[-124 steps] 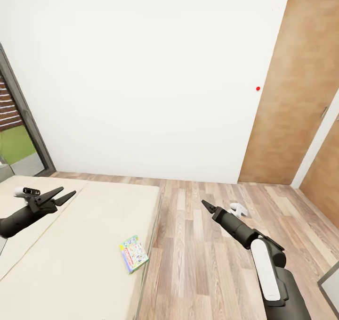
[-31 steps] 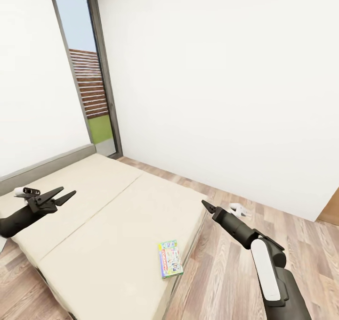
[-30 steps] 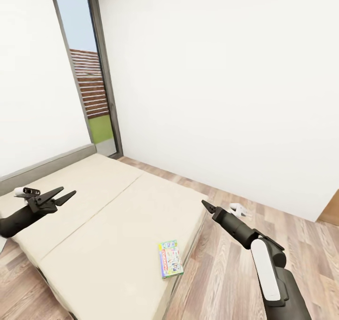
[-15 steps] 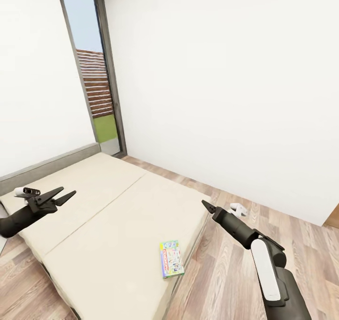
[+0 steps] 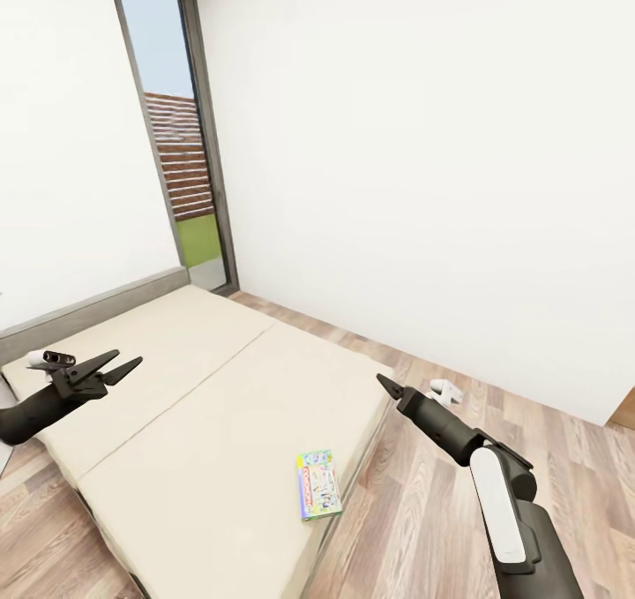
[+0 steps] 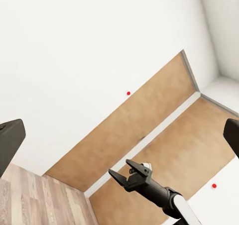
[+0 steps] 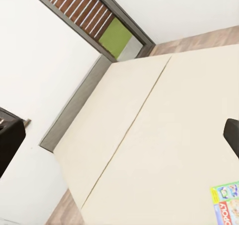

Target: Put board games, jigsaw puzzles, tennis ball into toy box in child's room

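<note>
Cream bed (image 5: 203,405) carries one pale green board game (image 5: 319,483) near its 5 o'clock edge, wood floor (image 5: 423,511) beside. Left gripper (image 5: 115,366) and right gripper (image 5: 385,385) hover apart, jaws spread, empty.

I see a large low bed with a plain cream-beige cover (image 5: 203,405) standing on the wood-plank floor (image 5: 423,528), a seam running down its middle. One thin pale green board game box with a printed cover (image 5: 319,484) lies flat on the cover, close to the bed's near right edge. My right wrist camera catches that box's corner (image 7: 226,205) too.
</note>
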You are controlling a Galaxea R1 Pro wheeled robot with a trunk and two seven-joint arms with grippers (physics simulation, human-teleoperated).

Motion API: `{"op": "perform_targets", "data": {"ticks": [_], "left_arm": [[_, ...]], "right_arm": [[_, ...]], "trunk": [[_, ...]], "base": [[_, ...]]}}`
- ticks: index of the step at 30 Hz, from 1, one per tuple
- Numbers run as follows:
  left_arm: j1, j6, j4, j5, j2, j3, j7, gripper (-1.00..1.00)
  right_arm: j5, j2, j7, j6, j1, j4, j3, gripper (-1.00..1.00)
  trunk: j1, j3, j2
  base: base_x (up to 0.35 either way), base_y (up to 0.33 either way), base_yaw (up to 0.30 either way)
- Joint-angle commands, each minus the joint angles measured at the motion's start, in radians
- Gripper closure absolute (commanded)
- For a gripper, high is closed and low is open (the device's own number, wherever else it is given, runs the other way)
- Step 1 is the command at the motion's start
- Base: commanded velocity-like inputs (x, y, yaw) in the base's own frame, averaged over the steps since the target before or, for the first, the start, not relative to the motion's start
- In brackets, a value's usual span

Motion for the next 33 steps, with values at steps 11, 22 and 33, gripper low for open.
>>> {"op": "perform_targets", "data": {"ticks": [11,22,33], "left_arm": [[-0.001,0.011,-0.002,-0.001,0.000,0.000,-0.004,-1.00],[-0.001,0.011,-0.003,-0.001,0.000,0.000,-0.004,-1.00],[-0.001,0.011,-0.003,-0.001,0.000,0.000,-0.004,-1.00]], "right_arm": [[0.000,0.001,0.008,0.007,-0.002,-0.001,-0.004,-1.00],[0.000,0.001,0.008,0.007,-0.002,-0.001,-0.005,-1.00],[0.000,0.001,0.008,0.007,-0.002,-0.001,-0.004,-1.00]], "trunk": [[0.001,-0.002,-0.002],[0.001,-0.002,-0.002],[0.001,-0.002,-0.002]], "base": [[0.000,-0.145,0.021],[0.000,-0.240,0.000],[0.000,-0.224,0.000]]}}
